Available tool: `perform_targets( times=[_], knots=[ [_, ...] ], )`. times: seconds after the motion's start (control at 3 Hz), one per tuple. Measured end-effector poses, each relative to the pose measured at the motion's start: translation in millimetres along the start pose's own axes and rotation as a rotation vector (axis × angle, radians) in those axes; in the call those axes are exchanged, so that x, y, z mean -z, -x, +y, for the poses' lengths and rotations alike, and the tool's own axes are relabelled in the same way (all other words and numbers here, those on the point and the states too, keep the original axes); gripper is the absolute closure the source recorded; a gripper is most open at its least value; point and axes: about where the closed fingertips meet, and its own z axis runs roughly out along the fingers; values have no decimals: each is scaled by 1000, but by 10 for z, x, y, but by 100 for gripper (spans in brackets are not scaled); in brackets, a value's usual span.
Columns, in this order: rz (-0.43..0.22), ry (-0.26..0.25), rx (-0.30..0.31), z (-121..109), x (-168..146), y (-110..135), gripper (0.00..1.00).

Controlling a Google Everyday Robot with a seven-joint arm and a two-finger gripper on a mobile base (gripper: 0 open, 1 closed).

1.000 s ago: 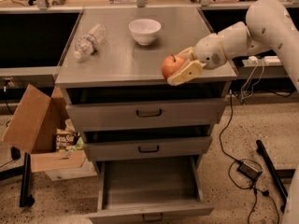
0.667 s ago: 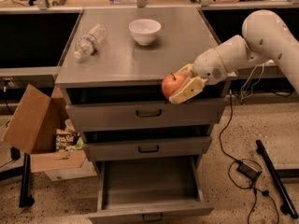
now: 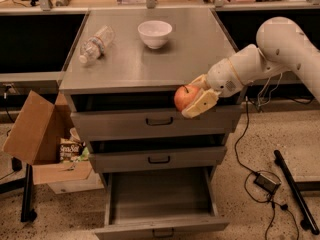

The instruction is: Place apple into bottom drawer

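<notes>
The red-orange apple (image 3: 184,97) is held in my gripper (image 3: 192,98), in front of the cabinet's top edge and level with the top drawer's front. The gripper's cream fingers (image 3: 201,104) are shut on the apple. My white arm (image 3: 270,54) reaches in from the right. The bottom drawer (image 3: 120,196) is pulled open below, its grey inside showing nothing in it, with a small dark handle (image 3: 163,232) on its front. The apple hangs well above the open drawer, toward its right side.
On the cabinet top (image 3: 195,44) stand a white bowl (image 3: 155,33) and a lying plastic bottle (image 3: 95,44). Two shallower drawers (image 3: 159,158) are above the open one. A cardboard box (image 3: 37,136) sits left of the cabinet. Cables and a black power brick (image 3: 266,182) lie on the floor right.
My gripper has carried the apple forward off the cabinet top and down, from the top's front right edge to in front of the top drawer.
</notes>
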Motion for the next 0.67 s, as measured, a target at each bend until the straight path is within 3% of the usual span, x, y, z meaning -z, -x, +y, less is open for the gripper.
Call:
perform_targets(
  times=[0.33, 0.67],
  knots=[
    [62, -111, 38, 130, -20, -223, 100],
    [85, -204, -13, 246, -181, -666, 100]
  ],
)
